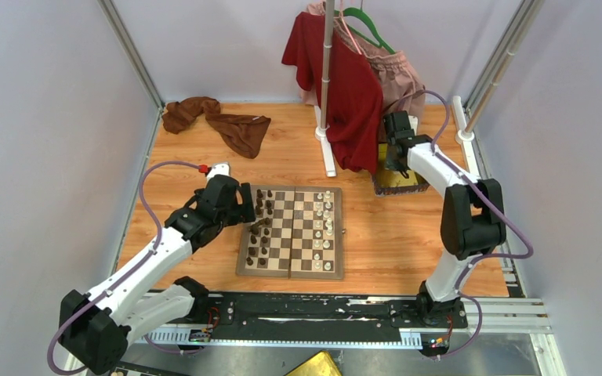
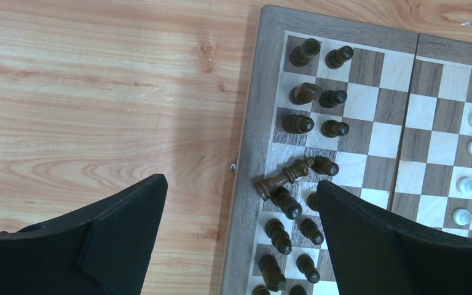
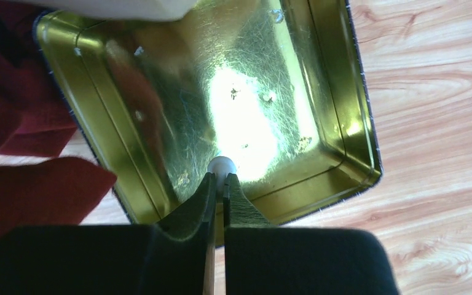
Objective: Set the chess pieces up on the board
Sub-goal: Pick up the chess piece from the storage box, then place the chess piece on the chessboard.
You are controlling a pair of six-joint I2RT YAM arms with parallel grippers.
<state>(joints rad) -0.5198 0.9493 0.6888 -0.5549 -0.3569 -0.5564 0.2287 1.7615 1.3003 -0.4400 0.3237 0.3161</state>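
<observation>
Wooden table [image 1: 392, 254], chessboard [image 1: 291, 233] centred, pale lilac walls [image 1: 39, 117], brown cloth [image 1: 219, 121]

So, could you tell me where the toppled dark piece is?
In the left wrist view, the toppled dark piece lies partly over the board's left border, amid the standing dark pieces.

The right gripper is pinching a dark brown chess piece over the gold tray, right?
No. The right gripper holds a cream-white piece, not a dark brown one, over the gold tray. The right wrist view shows it.

Left tool [image 2: 238, 192] spread wide, right tool [image 3: 222, 182] pinched
</observation>
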